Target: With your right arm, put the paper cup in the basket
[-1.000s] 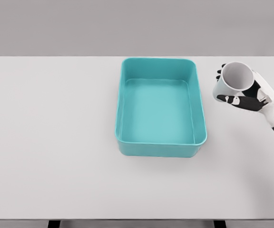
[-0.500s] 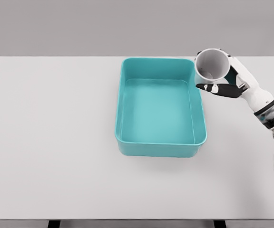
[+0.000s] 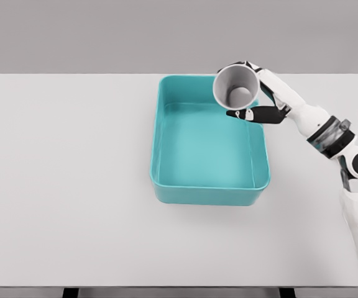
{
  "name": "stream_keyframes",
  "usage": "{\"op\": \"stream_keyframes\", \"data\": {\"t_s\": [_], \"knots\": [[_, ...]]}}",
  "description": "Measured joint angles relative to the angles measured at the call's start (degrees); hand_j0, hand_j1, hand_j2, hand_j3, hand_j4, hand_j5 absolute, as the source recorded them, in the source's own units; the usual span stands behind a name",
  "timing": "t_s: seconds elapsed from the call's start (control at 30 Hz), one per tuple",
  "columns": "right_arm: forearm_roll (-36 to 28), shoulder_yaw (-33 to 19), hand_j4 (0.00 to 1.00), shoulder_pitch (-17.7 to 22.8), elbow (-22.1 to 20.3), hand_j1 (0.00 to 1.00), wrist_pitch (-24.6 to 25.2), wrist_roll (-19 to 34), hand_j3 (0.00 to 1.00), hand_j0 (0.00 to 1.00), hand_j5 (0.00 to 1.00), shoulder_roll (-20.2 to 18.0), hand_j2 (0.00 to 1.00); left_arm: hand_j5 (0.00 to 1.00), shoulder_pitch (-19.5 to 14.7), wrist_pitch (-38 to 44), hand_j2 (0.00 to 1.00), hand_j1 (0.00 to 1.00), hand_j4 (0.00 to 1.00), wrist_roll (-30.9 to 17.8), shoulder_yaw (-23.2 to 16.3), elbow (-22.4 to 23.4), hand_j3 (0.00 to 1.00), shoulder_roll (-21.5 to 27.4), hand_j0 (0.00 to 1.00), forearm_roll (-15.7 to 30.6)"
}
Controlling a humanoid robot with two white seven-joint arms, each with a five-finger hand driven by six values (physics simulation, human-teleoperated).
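I see the white bench [image 3: 67, 186] filling the view, with the teal basket [image 3: 210, 186] at its centre. My right arm reaches in from four o'clock. The right robot hand [image 3: 260, 102] has its fingers wrapped around the cup [image 3: 236, 87], which sits tilted, mouth toward me, over the basket's one o'clock corner. My worry: it hangs close to the rim, so an early release could clip the wall and send the cup rolling out onto the bench. I can read no brand, label or writing anywhere.
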Motion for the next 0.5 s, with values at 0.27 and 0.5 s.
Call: {"op": "stream_keyframes", "data": {"t_s": [0.27,0.5], "knots": [[5.82,3.67,0.55,-1.41,-0.31,0.55,-0.07,0.02,0.55,0.55,0.55,-0.15,0.55,1.00,0.00,0.00,1.00,1.00,1.00,0.00,0.02,0.00,1.00,0.00,1.00,0.00],[12.16,5.92,0.55,-2.02,-0.33,0.55,0.32,-0.01,0.55,0.55,0.55,-0.51,0.55,1.00,0.00,0.01,1.00,1.00,1.00,0.00,0.02,0.01,1.00,0.00,1.00,0.00]]}}
